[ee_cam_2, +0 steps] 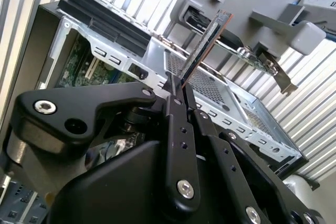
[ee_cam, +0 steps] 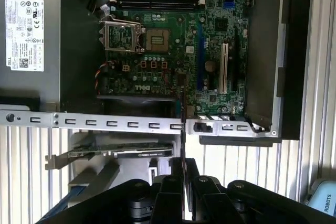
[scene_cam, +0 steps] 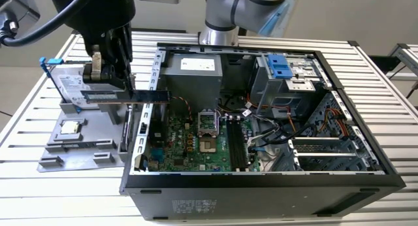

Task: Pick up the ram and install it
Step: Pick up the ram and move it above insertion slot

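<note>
Clenching the ram (scene_cam: 151,95) by its middle, the claw (scene_cam: 117,93) is best held level above the case wall (scene_cam: 146,122), exterior view's left.

Exterior view sits high, looking down into the open PC case (scene_cam: 261,196) on the desk (scene_cam: 385,84). Both wrist views hug the end effector (ee_cam: 181,162). The first wrist view stares straight down at the motherboard (ee_cam: 210,51), and the second wrist view peers along the ram (ee_cam_2: 207,40) toward the case wall. All three share the case.

Arm (scene_cam: 220,20): one, base upright at rear; wrist hangs low at the exterior view's left. Gripper (scene_cam: 116,89): pointing down, fingers (ee_cam_2: 178,129) pinched together on the middle of the ram (scene_cam: 153,95), held level.
</note>
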